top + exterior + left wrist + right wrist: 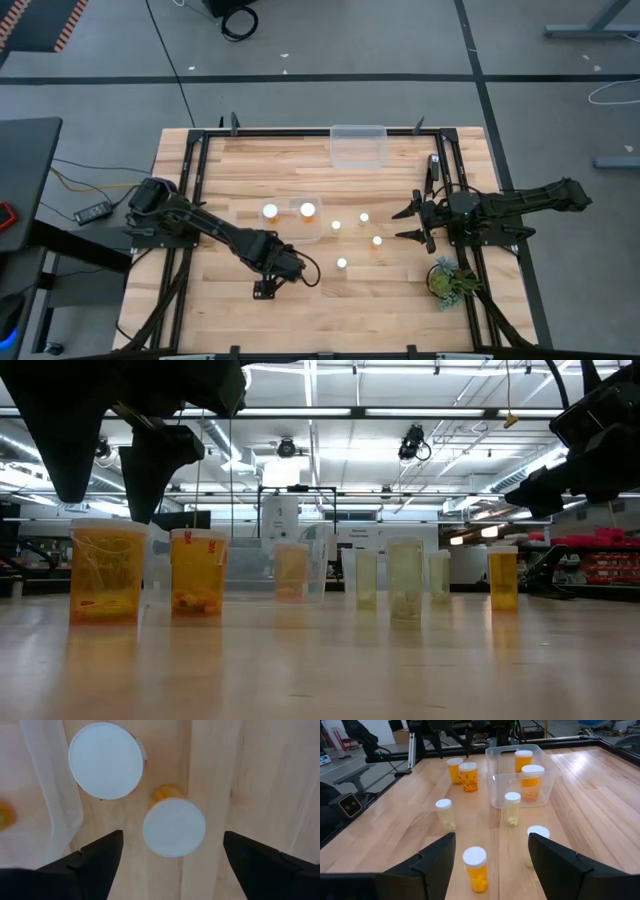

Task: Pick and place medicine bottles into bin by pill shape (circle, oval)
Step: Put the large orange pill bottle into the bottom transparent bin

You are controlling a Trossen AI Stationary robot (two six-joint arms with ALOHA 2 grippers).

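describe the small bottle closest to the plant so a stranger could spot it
Find the green plant beside the right arm, then look toward the middle of the wood, where four small white-capped bottles stand loose. The bottle is the one nearest the plant, just off the open right gripper. Its body is amber orange, while its three small neighbours are pale.

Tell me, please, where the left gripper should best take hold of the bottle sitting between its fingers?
Probably from straight above, closing on the bottle just under its round white cap. It stands upright, cap facing the left gripper, whose open fingers flank it. The neighbouring bottle and clear bin wall lie off the closing line. The right gripper waits open.
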